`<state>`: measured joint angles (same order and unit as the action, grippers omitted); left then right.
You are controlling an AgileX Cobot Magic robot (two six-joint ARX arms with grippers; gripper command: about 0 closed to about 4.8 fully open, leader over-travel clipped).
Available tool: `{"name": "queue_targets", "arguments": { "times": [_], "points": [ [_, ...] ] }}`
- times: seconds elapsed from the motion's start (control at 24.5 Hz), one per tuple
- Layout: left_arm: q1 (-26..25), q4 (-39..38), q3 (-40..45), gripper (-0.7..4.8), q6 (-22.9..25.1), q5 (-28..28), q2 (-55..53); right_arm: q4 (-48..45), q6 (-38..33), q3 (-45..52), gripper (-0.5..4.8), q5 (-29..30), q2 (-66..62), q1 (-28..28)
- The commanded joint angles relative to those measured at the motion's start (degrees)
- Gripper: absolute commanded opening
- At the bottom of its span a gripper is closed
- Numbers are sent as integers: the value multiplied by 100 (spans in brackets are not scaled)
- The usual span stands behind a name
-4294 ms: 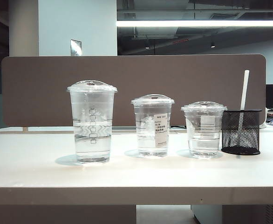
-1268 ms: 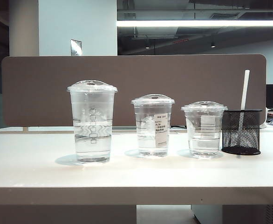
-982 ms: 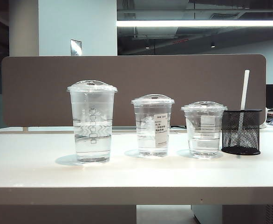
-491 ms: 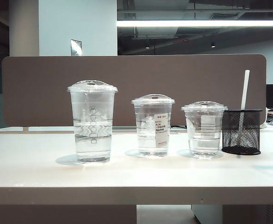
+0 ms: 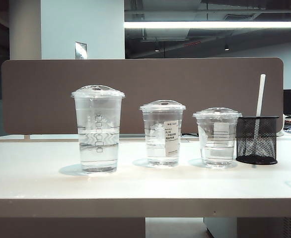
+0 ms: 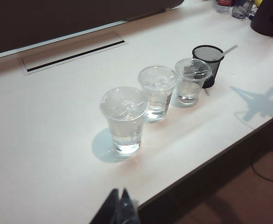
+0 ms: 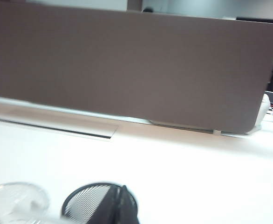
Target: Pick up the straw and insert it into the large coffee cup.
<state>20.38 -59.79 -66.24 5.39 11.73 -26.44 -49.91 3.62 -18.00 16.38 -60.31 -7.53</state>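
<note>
- The black mesh pen holder (image 5: 256, 140) stands at the right end of the row on the white table (image 5: 135, 186); places below are given from it.
- The straw (image 5: 259, 101) stands inside the holder, tilted slightly, its white top rising well above the rim.
- The shortest clear cup (image 5: 217, 136) is just beside the holder on its left, apparently touching it in the exterior view.
- The medium cup (image 5: 162, 132) with a white label comes next to the left, apart from the shortest one.
- The large coffee cup (image 5: 98, 129), domed lid on and partly filled with clear liquid, is farthest left from the holder.
- The right gripper (image 7: 121, 205) is well clear of the holder, up and out to its right, fingers clenched together, grasping nothing.
- The left gripper (image 6: 118, 207) is high above the table, far from the holder, at the large coffee cup's end of the row, fingers pressed together and empty.
</note>
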Motion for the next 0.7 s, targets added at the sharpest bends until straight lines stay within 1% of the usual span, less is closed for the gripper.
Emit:
{"name": "queue_targets", "arguments": {
  "times": [0.04,0.08,0.12,0.16,0.25,0.29,0.37,0.41,0.45,0.49,0.61,0.7],
  "points": [
    [4,66,-9,-2,17,-33,9,-907,-452,717,1,-109,24,201],
    [4,66,-9,-2,17,-33,11,-898,-437,874,48,-127,-7,409],
    [7,68,-9,-2,17,-33,9,-901,-376,909,86,-127,-35,494],
    [7,66,-7,-2,17,-31,9,-870,-251,929,137,-127,-90,667],
    [4,57,-9,-2,17,-35,26,-874,50,925,141,-166,-208,898],
    [7,59,-9,-2,17,-33,26,-872,146,922,150,-223,-267,946],
    [7,55,-9,-2,17,-33,28,-920,337,920,186,-293,-538,1040],
    [7,55,-9,-2,17,-33,28,-975,385,920,187,-291,-656,1040],
    [4,55,-9,-2,17,-35,28,-1235,393,918,207,-273,-940,1040],
    [7,55,-9,-2,17,-33,28,-1506,393,901,214,-280,-1193,1038],
    [4,52,-9,-2,17,-33,31,-1947,391,684,214,-269,-1849,1040],
    [7,55,-9,-2,17,-35,33,-1991,391,509,214,-262,-2109,1040]
  ]
}}
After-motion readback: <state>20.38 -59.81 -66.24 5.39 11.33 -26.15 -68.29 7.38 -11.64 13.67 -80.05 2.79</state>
